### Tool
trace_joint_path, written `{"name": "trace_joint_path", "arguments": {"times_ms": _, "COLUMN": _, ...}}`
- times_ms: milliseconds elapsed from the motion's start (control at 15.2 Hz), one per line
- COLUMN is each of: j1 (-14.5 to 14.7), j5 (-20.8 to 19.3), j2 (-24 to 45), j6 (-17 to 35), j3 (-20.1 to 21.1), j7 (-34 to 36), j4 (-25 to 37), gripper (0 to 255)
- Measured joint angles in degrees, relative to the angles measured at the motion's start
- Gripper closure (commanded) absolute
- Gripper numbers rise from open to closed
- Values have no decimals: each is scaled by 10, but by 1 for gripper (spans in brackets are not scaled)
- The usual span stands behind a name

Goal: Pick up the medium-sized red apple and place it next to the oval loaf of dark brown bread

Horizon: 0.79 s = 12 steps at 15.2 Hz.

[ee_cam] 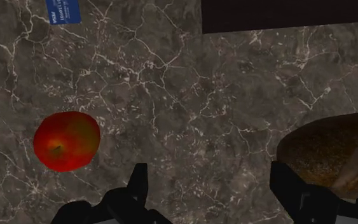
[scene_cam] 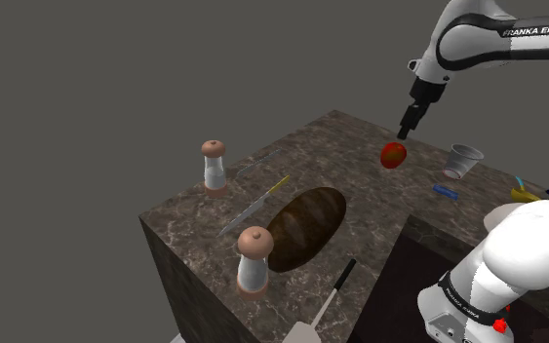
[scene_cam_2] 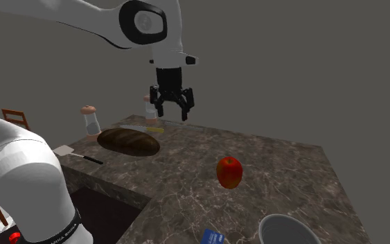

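A red apple (scene_cam: pixel 392 155) (scene_cam_2: pixel 229 172) (ee_cam: pixel 66 140) sits on the dark marble counter (scene_cam: pixel 360 185). The oval dark brown loaf (scene_cam: pixel 304 228) (scene_cam_2: pixel 128 141) (ee_cam: pixel 333 156) lies further along the counter, near two shakers. My black gripper (scene_cam: pixel 405 132) (scene_cam_2: pixel 173 113) (ee_cam: pixel 213 184) hangs open well above the counter with nothing between its fingers. In the wrist view the apple lies outside one finger (ee_cam: pixel 139 181) and the loaf's end lies just beyond the other finger (ee_cam: pixel 289 184); bare marble is between them.
Two brown-topped shakers (scene_cam: pixel 214 166) (scene_cam: pixel 254 260) stand near the loaf. Thin utensils (scene_cam: pixel 257 200) lie beside it and a spatula (scene_cam: pixel 326 302) near the counter's edge. A grey cup (scene_cam: pixel 462 160) and a blue card (scene_cam: pixel 445 192) (ee_cam: pixel 64 9) lie beyond the apple. A dark sink recess (ee_cam: pixel 285 16) opens nearby.
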Motion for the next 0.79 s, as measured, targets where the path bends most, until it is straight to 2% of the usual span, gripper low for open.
{"name": "trace_joint_path", "arguments": {"times_ms": 462, "j1": -17, "j5": -19, "j2": 112, "j6": 64, "j3": -70, "j7": -79, "j4": 47, "gripper": 0}}
{"name": "trace_joint_path", "arguments": {"times_ms": 792, "j1": -25, "j5": -8, "j2": 211, "j6": 104, "j3": -116, "j7": -141, "j4": 104, "gripper": 0}}
